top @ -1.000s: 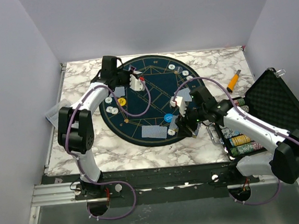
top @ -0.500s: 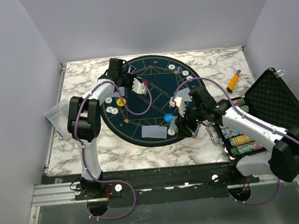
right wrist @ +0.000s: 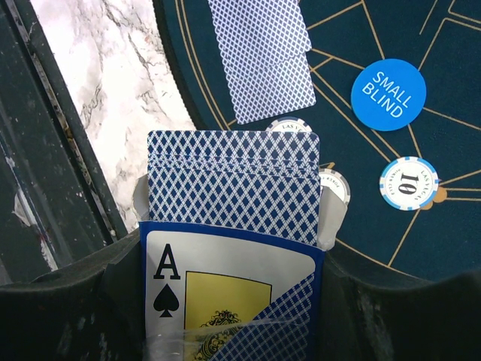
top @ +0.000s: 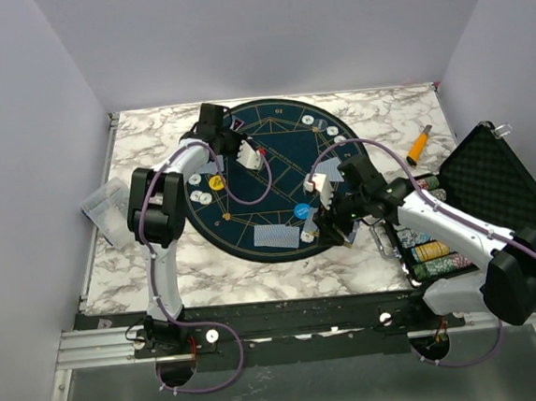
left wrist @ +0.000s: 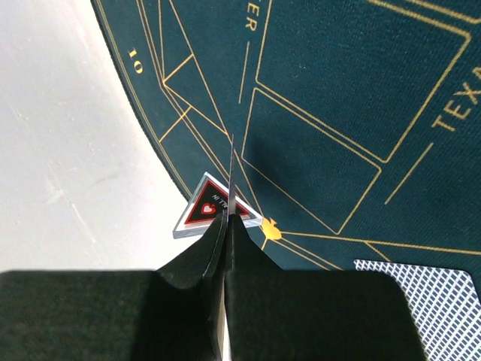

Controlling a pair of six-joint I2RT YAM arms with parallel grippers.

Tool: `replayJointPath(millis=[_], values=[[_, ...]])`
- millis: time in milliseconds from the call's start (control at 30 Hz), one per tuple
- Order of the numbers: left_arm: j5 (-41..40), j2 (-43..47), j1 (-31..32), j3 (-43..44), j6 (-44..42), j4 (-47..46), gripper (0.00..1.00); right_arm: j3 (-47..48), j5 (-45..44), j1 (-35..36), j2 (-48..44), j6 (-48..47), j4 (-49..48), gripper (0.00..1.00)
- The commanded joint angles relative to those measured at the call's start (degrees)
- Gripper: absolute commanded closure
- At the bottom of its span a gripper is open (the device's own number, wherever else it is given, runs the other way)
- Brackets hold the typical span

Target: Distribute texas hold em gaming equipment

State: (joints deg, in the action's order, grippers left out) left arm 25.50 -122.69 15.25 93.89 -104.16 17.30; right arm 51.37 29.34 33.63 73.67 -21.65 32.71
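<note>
My left gripper point(top: 216, 122) is over the far left edge of the dark round poker mat point(top: 272, 144). In the left wrist view it point(left wrist: 228, 226) is shut on a thin playing card point(left wrist: 231, 169) seen edge-on, above a clear triangular heart token point(left wrist: 207, 207). My right gripper point(top: 333, 215) is at the mat's near right edge, shut on an open card box point(right wrist: 225, 271) with an ace of spades; blue-backed cards point(right wrist: 229, 173) stick out of it. Two dealt cards point(right wrist: 267, 56), a blue SMALL BLIND disc point(right wrist: 388, 94) and a 10 chip point(right wrist: 408, 182) lie beyond. A yellow disc point(top: 217, 181) lies at the left.
An open black case point(top: 496, 176) with chip stacks point(top: 432, 250) stands at the right. An orange-handled tool point(top: 419, 143) lies behind it. A clear plastic wrapper point(top: 104, 201) lies at the table's left edge. More cards point(top: 277, 236) and chips point(top: 199, 195) lie on the mat.
My left arm has swung its elbow in and its gripper has shifted slightly right, over the mat's far left edge. The right arm has stayed still.
</note>
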Motion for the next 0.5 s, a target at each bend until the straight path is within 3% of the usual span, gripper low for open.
replayJointPath(millis=[0, 133, 333, 467], values=[[-2.4, -2.7, 0.7, 2.7, -0.6, 1.4, 0.97, 0.8, -1.1, -0.3, 0.5, -0.5, -0.3, 0.99], [-2.8, -3.3, 0.8, 3.1, 0.0, 1.5, 0.91, 0.8, -1.1, -0.3, 0.5, -0.6, -0.2, 0.99], [-3.2, -1.2, 0.8, 0.0, -0.3, 1.3, 0.45, 1.0, -1.1, -0.3, 0.8, -0.9, 0.2, 0.99], [-2.7, 2.4, 0.8, -3.7, -0.2, 1.3, 0.32, 1.0, -0.8, -0.3, 0.7, -1.0, 0.0, 0.99]])
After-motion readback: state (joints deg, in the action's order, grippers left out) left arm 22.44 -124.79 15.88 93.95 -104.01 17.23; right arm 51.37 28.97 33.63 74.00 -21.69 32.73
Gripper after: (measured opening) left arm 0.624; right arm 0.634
